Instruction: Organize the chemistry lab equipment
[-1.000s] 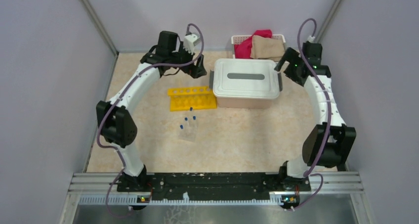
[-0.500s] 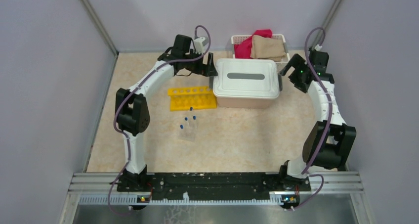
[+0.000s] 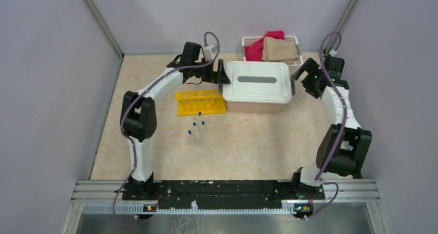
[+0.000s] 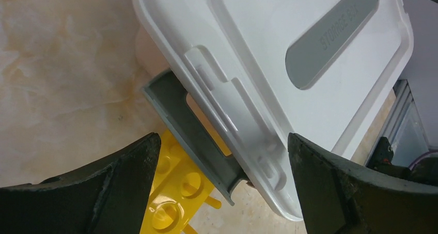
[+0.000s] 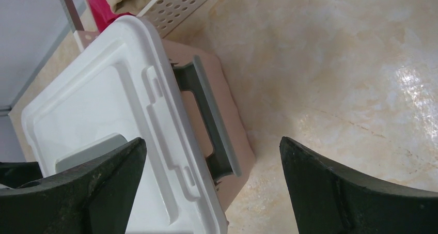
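1. The yellow tube rack (image 3: 200,102) is laid flat left of the tabletop's middle, toward the far edge, with its holes seen empty.
2. The clear tube rack (image 3: 197,136) is stood just nearer the near edge than the yellow one, and four small tubes with blue caps (image 3: 199,113) are seen at it.
3. The pink tub (image 3: 256,106) is set just right of the yellow rack and is covered by its white lid (image 3: 256,84).
4. The left gripper (image 4: 223,141) is held at the tub's left end, jaws spread wide around the grey handle (image 4: 191,125), nothing gripped.
5. The right gripper (image 5: 212,143) is likewise spread wide at the tub's right-end handle, holding nothing.
6. The white basket (image 3: 248,40) of cloths is placed at the far edge behind the tub.
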